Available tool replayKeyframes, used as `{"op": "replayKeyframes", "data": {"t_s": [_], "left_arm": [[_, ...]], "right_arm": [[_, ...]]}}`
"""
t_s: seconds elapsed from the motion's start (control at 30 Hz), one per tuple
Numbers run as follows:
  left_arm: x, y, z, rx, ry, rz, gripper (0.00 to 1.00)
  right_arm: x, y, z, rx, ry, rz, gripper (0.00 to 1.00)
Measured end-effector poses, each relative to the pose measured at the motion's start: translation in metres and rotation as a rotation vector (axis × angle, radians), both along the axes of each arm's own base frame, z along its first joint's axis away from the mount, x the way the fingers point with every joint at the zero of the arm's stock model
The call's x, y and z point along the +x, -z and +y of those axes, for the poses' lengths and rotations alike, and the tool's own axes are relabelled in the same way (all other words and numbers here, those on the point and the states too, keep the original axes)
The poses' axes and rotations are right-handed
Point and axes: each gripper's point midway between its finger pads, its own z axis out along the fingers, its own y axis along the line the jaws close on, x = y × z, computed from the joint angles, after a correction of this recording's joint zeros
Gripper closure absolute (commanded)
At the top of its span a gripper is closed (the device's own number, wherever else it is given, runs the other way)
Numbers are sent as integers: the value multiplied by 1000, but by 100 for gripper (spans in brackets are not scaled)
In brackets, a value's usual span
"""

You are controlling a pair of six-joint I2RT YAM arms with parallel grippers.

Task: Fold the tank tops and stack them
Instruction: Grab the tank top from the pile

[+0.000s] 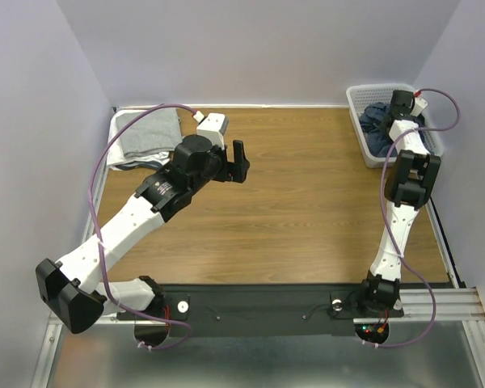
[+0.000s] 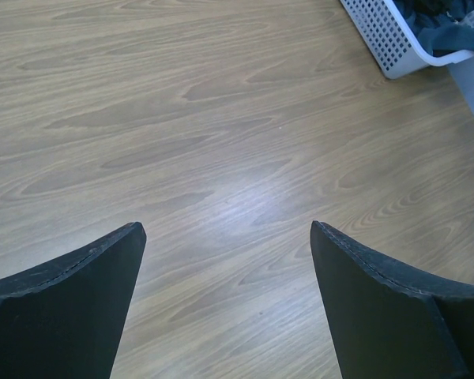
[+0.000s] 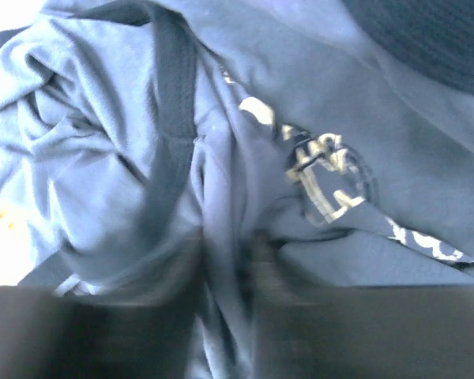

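Counting from the overhead view: two arms, two claws, one white perforated basket (image 1: 357, 121) and two lots of tank tops on the wooden bench (image 1: 307, 202).

One slate-blue tank top (image 3: 103, 142) lies crumpled inside the basket at the far right corner of the bench. Up close its cloth is bunched into soft folds. A darker navy trim band runs down through the folds, and white printed lettering and a round emblem sit creased on the right side.

At the far left corner, well apart from the basket, sits a flat folded pile. A light-grey tank top (image 1: 149, 133) is on top, with white cloth (image 1: 119, 129) showing along its edge. How many pieces lie beneath the grey one cannot be told.

The left claw (image 2: 225, 229) hangs over bare wood near the middle of the bench, just beside the folded pile. Its two dark fingers (image 2: 87, 300) are spread wide and released, with nothing between them. From its wrist camera the basket corner shows at the upper right with dark cloth over its rim.

The right arm (image 1: 408, 174) reaches down into the basket. The right claw (image 3: 229, 308) is right at the slate-blue tank top, and a ridge of cloth rises between its fingers. The fingers are only dark blurs along the bottom of the wrist view, so I cannot tell whether they have clenched on the cloth.
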Motion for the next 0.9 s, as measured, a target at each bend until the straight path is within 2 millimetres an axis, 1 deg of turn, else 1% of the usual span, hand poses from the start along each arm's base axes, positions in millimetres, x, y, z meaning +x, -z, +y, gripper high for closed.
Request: {"op": "replayKeyframes", "data": {"t_s": [0.07, 0.2, 0.33, 0.37, 0.4, 0.47, 0.5, 0.53, 0.63, 0.7, 0.73, 0.77, 0.8, 0.83, 0.9], "left_arm": [[1, 1, 0, 2, -1, 3, 3], [3, 4, 1, 5, -4, 9, 2], [4, 5, 2, 6, -7, 11, 2], [5, 5, 2, 6, -9, 11, 2], [5, 5, 3, 6, -10, 11, 3], [6, 5, 4, 4, -15, 8, 3], [7, 4, 4, 3, -17, 7, 2], [8, 4, 5, 1, -20, 5, 2], [10, 8, 7, 3, -28, 8, 2], [11, 11, 9, 7, -33, 13, 2], [11, 12, 10, 8, -35, 14, 2], [11, 13, 10, 9, -36, 15, 2], [12, 13, 11, 9, -38, 15, 2], [12, 12, 11, 8, -40, 14, 2], [13, 11, 12, 3, -45, 13, 2]], "right_arm": [[1, 0, 1, 7, -1, -4, 99], [3, -8, 2, 14, -4, -19, 100], [9, -34, 6, 25, -19, -66, 100], [11, -50, 7, 27, -26, -95, 100], [12, -61, 8, 26, -30, -115, 100], [15, -103, 11, 19, -45, -190, 100], [14, -117, 12, 17, -50, -214, 99], [13, -142, 15, 13, -59, -254, 100], [0, -219, 26, -7, -95, -383, 100], [-9, -260, 34, -22, -117, -453, 100], [-19, -293, 41, -36, -137, -509, 100], [-25, -310, 48, -44, -151, -539, 99], [-34, -336, 58, -59, -176, -584, 100], [-40, -353, 66, -71, -191, -615, 100], [-57, -396, 93, -109, -249, -688, 100]]}}
